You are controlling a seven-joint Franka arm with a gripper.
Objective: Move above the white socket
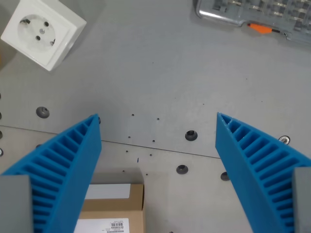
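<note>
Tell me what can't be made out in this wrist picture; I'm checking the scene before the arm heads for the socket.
- White socket: its top is cut off by the wrist view's top edge.
- Clear case: cut by the top and right edges; contents only partly in view.
- Cardboard box: partly behind the left blue finger and cut by the bottom edge; label text too small to read.
- Gripper: only its fingers show, spread apart.

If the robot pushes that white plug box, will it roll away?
Probably not: the white socket is a boxy block with flat sides, so it should slide. Its smooth plastic may be slippery. The open gripper isn't touching it.
</note>
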